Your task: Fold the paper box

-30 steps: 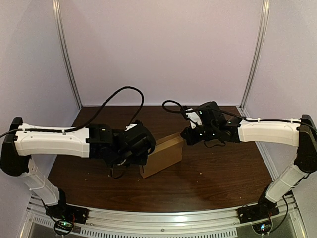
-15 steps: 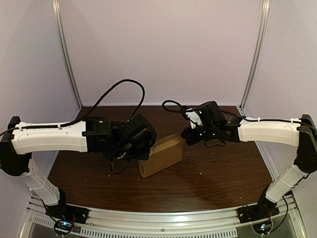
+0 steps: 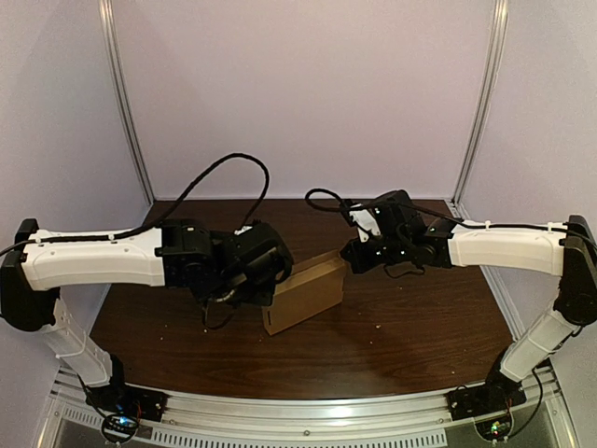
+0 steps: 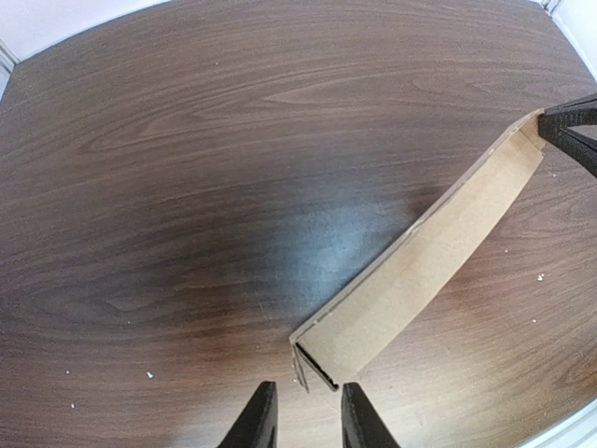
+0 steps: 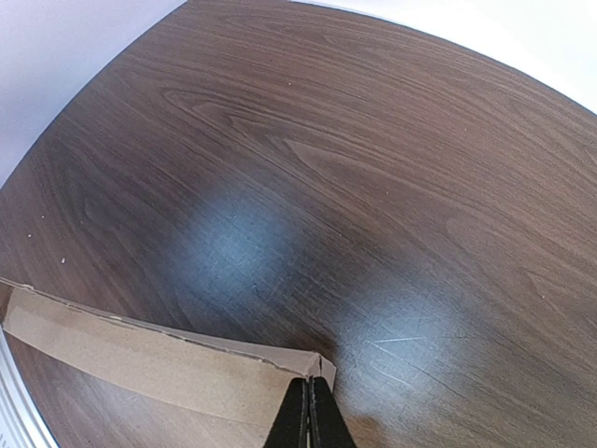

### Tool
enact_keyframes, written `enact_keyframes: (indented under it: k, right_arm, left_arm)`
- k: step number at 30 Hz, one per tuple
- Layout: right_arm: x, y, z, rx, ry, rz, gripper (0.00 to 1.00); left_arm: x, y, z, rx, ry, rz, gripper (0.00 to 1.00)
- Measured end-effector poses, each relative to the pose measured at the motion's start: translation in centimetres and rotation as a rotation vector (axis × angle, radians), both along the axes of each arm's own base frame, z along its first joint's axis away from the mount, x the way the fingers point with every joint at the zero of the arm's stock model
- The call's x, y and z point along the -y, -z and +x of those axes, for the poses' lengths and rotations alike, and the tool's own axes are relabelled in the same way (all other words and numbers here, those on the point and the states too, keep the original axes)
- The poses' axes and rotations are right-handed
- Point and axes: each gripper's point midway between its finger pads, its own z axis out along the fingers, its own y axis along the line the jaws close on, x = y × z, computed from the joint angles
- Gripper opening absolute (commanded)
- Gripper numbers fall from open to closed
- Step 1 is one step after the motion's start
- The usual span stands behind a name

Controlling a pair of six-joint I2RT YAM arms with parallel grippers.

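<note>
Both claws are at the brown cardboard box (image 3: 306,294): the right claw (image 5: 309,411) is clamped shut on its corner, unmoved from a second ago. The left claw (image 4: 306,411) has shifted a bit and now hangs just short of the opposite end, fingers a sliver apart, gripping nothing. Box sits on the dark wooden worktop (image 3: 410,327) between them, so I'd guess left is lining up for that end flap.

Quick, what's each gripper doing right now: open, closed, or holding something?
Left gripper: slightly open, empty, at the end of the flat brown cardboard box.
Right gripper: shut on the box's corner.
</note>
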Motion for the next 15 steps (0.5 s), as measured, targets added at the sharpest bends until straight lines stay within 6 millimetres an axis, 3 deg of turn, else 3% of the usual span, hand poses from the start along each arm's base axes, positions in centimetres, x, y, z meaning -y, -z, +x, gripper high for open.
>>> enact_keyframes:
  k: [15]
  right_arm:
    - [0.0, 0.0, 0.0, -0.003, 0.0, -0.003, 0.0]
  left_arm:
    - [-0.1, 1.5, 0.2, -0.009, -0.019, 0.036, 0.1]
